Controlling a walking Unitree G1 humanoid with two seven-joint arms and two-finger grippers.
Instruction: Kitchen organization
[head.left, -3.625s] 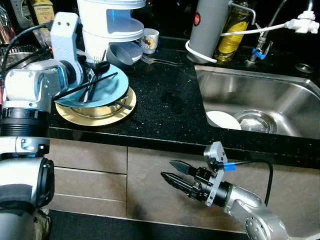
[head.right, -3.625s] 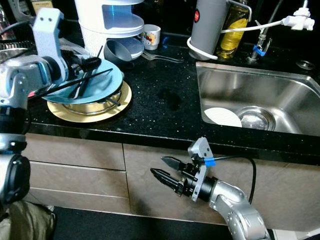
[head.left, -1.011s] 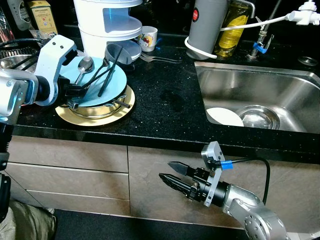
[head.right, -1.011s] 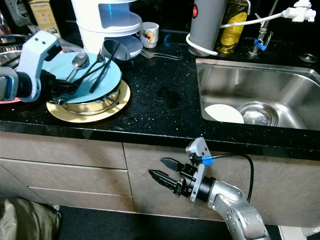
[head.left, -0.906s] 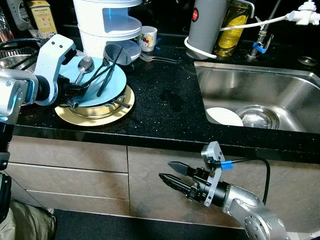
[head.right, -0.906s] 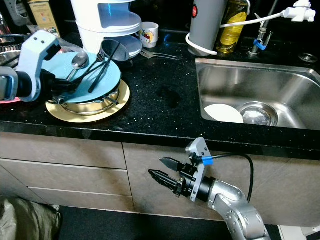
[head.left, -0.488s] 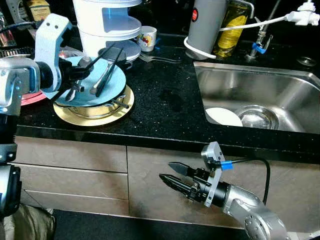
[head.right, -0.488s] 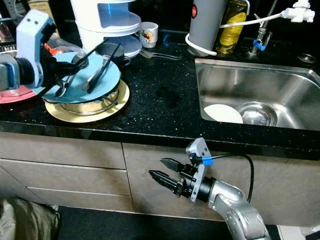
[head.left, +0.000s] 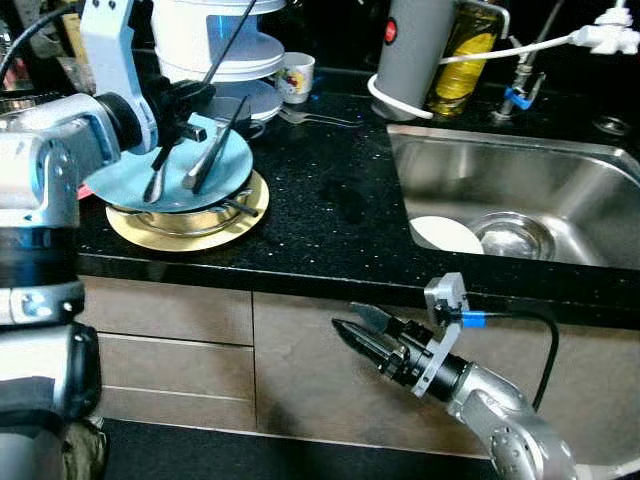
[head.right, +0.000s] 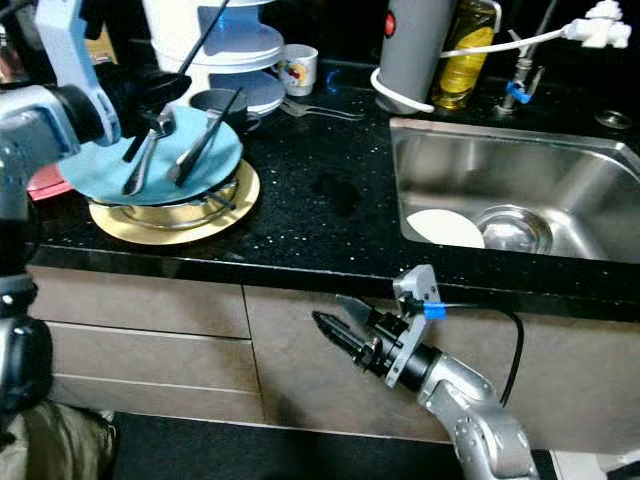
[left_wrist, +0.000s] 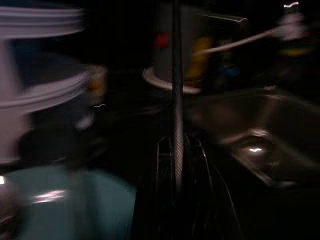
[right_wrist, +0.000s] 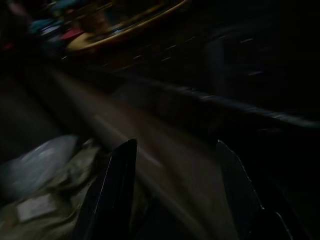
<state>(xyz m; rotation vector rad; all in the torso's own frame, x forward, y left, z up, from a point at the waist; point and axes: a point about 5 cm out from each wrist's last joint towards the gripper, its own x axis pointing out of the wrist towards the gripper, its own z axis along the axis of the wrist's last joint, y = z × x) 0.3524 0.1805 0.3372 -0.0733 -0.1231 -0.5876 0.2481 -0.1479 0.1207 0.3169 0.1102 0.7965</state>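
The left hand (head.left: 190, 100) was up over the left end of the bench (head.left: 330, 200), pinching a thin black stick (head.left: 225, 40) that looked like a chopstick. The stick pointed up and away from the hand, toward the white stacked container (head.left: 215, 40) at the back. Just under the hand sat a light blue plate (head.left: 215, 165) on top of a gold plate (head.left: 230, 215), near the front edge. A spoon (head.left: 160, 175) and silver tongs (head.left: 215, 145) lay on the blue plate, long ways from front to back. The left hand was much nearer to them. The right hand (head.left: 355, 335) hung low in front of the cupboard doors, below the bench edge, with its fingers a little apart and nothing in them. A white plate (head.left: 445, 237) lay in the sink (head.left: 520, 180) on the right side.
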